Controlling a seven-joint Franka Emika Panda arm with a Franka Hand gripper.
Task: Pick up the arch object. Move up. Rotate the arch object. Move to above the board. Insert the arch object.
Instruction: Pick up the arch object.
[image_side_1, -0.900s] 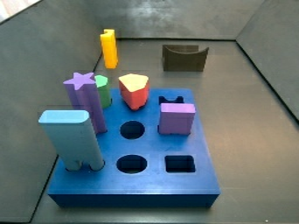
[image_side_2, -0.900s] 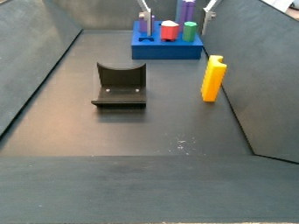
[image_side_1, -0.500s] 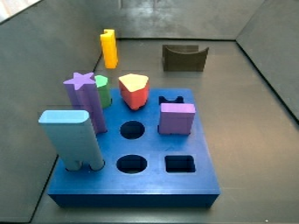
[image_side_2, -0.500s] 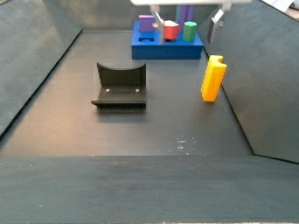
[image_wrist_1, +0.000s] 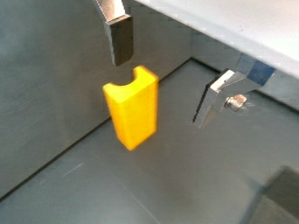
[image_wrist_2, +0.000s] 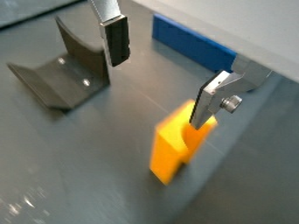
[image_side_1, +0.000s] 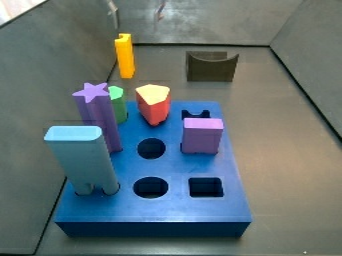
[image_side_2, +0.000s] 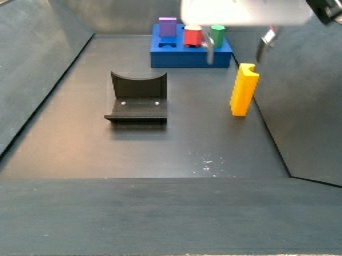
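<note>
Arch object: upright on counter, notch end up
Pincer: above it, fingers spread, empty
Board: fully in view

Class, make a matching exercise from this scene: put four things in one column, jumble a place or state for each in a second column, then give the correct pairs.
Things:
1. arch object
2. board
3. fixture
4. gripper

Places or states:
A. dark bracket standing on the floor
B. open, above the yellow block
C. upright on the floor, held by nothing
D. blue slab carrying several coloured blocks

Pairs: 1-C, 2-D, 3-A, 4-B
</note>
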